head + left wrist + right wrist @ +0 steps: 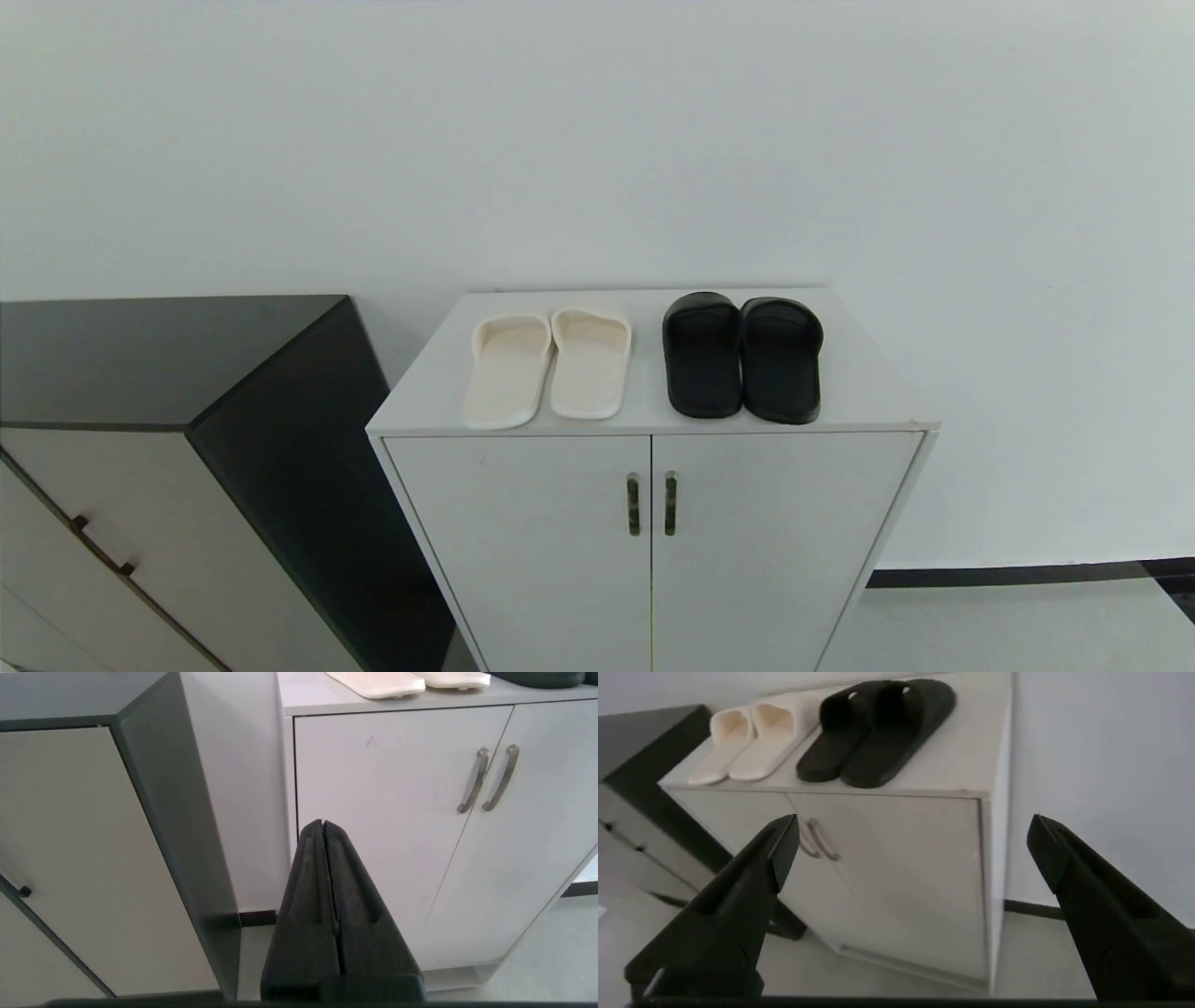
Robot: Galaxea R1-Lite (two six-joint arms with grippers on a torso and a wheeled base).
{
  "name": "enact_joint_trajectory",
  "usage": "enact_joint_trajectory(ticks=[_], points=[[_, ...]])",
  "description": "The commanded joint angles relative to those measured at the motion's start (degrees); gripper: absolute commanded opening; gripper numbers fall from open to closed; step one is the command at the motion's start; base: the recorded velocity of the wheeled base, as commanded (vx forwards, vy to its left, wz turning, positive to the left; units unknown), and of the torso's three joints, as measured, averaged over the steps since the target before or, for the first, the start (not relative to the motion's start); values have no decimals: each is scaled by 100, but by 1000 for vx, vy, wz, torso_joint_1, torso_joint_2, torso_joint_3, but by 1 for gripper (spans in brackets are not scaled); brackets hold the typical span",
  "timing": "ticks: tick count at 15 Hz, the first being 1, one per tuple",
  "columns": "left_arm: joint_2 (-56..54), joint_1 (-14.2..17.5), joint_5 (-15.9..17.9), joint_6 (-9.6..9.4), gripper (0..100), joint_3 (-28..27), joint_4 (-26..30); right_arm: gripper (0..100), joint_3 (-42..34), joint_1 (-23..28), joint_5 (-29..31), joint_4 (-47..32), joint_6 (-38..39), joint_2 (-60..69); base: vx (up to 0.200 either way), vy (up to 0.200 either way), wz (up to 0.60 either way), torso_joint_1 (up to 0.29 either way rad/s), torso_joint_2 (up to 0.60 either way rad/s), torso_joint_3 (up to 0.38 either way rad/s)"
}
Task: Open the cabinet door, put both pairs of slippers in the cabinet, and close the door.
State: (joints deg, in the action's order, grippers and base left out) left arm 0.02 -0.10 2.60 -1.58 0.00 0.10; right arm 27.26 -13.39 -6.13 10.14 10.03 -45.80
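Note:
A white two-door cabinet [653, 551] stands against the wall with both doors shut and two vertical metal handles [651, 504] at the middle seam. On its top lie a cream pair of slippers [549, 366] on the left and a black pair of slippers [743, 357] on the right. My left gripper [324, 831] is shut with nothing in it, low in front of the cabinet's left door [392, 812]. My right gripper [910, 840] is open wide, off the cabinet's right front corner, with the handles [818, 840] and both pairs, cream [757, 739] and black [873, 726], beyond it.
A darker cabinet [177, 467] with a black top and pale door fronts stands close to the left of the white one, a narrow gap between them. Bare white wall [597, 140] behind. Open floor [1008, 625] lies to the right of the white cabinet.

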Motion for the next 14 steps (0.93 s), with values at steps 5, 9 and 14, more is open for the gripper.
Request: enact_joint_trajectory(ticks=[5, 9, 14], points=[[-2, 1, 22, -149, 0, 0, -10, 100, 1660, -2283, 1510, 770, 640, -3207, 0, 0, 0, 0, 0, 0], [-2, 1, 22, -140, 0, 0, -10, 100, 2811, -2608, 2336, 805, 1080, -4482, 0, 0, 0, 0, 0, 0], [-2, 1, 22, -114, 0, 0, -1, 100, 4288, -2713, 3804, 796, 1053, -6178, 0, 0, 0, 0, 0, 0]])
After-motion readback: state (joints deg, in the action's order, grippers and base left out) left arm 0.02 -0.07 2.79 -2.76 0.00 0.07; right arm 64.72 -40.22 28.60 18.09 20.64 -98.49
